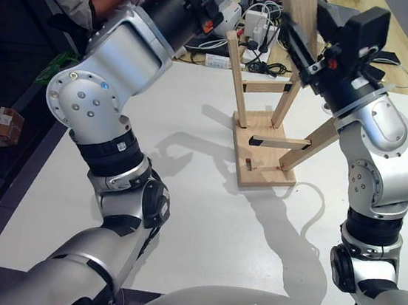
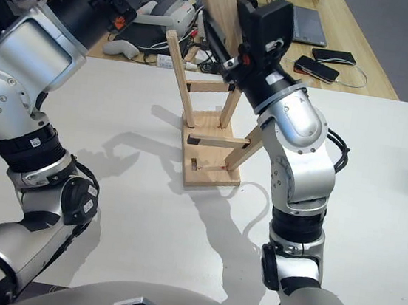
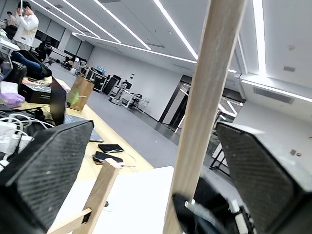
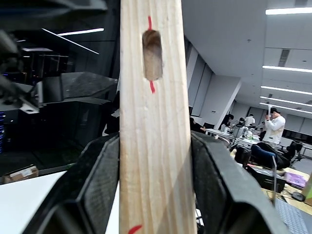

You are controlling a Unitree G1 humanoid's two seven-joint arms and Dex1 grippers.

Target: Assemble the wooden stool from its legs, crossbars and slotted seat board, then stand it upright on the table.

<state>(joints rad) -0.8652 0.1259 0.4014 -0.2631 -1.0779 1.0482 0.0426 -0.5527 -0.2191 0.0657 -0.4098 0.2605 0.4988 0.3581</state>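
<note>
Seat board is found flat on the white table, underside up, nearest of the stool's parts. Three legs are set into it: the left leg nearly upright, the far leg leaning a little, and the right leg splayed well outward, so its joint is judged loose or half seated. An upper crossbar is bridged between the two farther legs. A lower crossbar is carried by the splayed leg, its dark free end hanging unjoined over the board. The wood is judged stiff, light and smooth-faced, hence apt to slide in hard pads, and the pressed joints are likely to be knocked askew by a side push. Above and beyond the frame, the fourth leg is held aloft, tilted. It is clamped on its two narrow edges by the right gripper, the grip placed short of the slot, which is left free. That hold is judged sound, since the slot must be met by the free crossbar end. The right forearm is raised steeply from a bent elbow beside the stool, the wrist turned inward. The left arm is lifted high, elbow out, and reached across from the left. The left gripper is spread wide, and the leg is seen between its pads, touched by neither.
</note>
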